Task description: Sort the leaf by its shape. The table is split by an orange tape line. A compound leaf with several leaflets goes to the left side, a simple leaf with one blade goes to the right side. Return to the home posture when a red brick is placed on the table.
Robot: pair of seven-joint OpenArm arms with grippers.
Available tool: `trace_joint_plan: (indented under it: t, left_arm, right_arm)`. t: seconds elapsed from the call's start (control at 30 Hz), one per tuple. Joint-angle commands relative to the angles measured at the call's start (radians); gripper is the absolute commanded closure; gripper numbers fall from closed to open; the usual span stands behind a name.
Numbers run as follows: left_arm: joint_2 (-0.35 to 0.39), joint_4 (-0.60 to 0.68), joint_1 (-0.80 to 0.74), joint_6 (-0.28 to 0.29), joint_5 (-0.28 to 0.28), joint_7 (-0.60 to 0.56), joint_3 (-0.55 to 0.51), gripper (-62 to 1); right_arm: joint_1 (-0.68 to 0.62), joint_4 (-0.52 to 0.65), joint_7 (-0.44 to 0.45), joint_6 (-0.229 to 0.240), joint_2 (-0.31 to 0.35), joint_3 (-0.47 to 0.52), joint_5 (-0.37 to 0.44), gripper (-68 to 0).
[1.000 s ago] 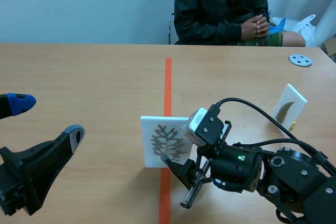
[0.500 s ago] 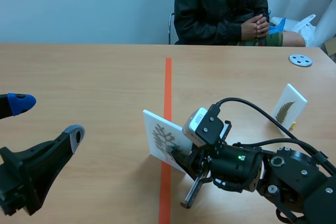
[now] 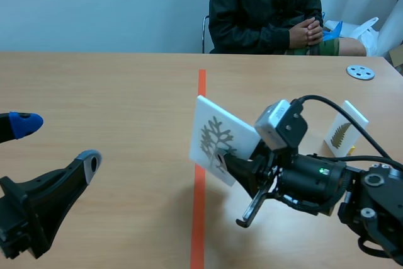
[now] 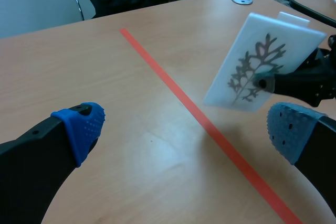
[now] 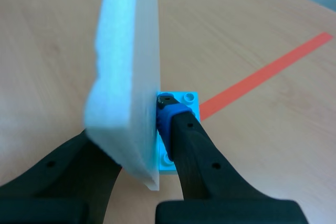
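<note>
One leaf card (image 3: 217, 146) — held off the table, tilted, right by the orange tape line (image 3: 201, 89).
Your right gripper (image 3: 225, 163) pinches its lower edge; left gripper (image 4: 185, 129) spread wide. Looks light, stiff, slick — grip low, near the base.

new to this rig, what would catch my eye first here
The white leaf card, clamped tilted by the right gripper over the orange tape line, draws the eye first. Then the left gripper, open at the near left, and a second leaf card standing off to the right.
</note>
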State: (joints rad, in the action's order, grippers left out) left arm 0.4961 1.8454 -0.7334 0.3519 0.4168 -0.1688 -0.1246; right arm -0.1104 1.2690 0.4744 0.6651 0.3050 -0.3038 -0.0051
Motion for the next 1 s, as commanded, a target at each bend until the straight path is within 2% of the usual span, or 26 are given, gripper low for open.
trace_joint_plan:
  t: [0.0,0.2,0.4,0.53,0.6,0.77,0.97]
  left_arm:
    - [-0.002,0.013,0.005,0.002,0.006,-0.014,0.005,-62.3]
    - [-0.002,0.013,0.005,0.002,0.006,-0.014,0.005,-62.3]
    - [-0.002,0.013,0.005,0.002,0.006,-0.014,0.005,-62.3]
    - [-0.002,0.013,0.005,0.002,0.006,-0.014,0.005,-62.3]
    - [-0.002,0.013,0.005,0.002,0.006,-0.014,0.005,-62.3]
    - [-0.002,0.013,0.005,0.002,0.006,-0.014,0.005,-62.3]
    - [-0.002,0.013,0.005,0.002,0.006,-0.014,0.005,-62.3]
  right_arm:
    - [-0.017,0.031,0.019,0.008,0.006,0.036,0.024,-1.3]
    - [-0.092,0.048,0.019,0.063,0.006,0.193,0.070,-1.4]
    - [-0.123,0.047,0.014,0.066,0.005,0.342,0.070,-1.4]
    - [-0.122,0.047,-0.043,0.064,0.005,0.385,0.070,-1.4]
    - [-0.122,0.045,-0.070,0.055,0.005,0.391,0.070,-1.4]
    - [-0.113,0.016,-0.086,-0.033,0.005,0.391,0.097,-1.3]
    - [-0.045,-0.079,-0.119,-0.065,0.005,0.391,0.108,-1.3]
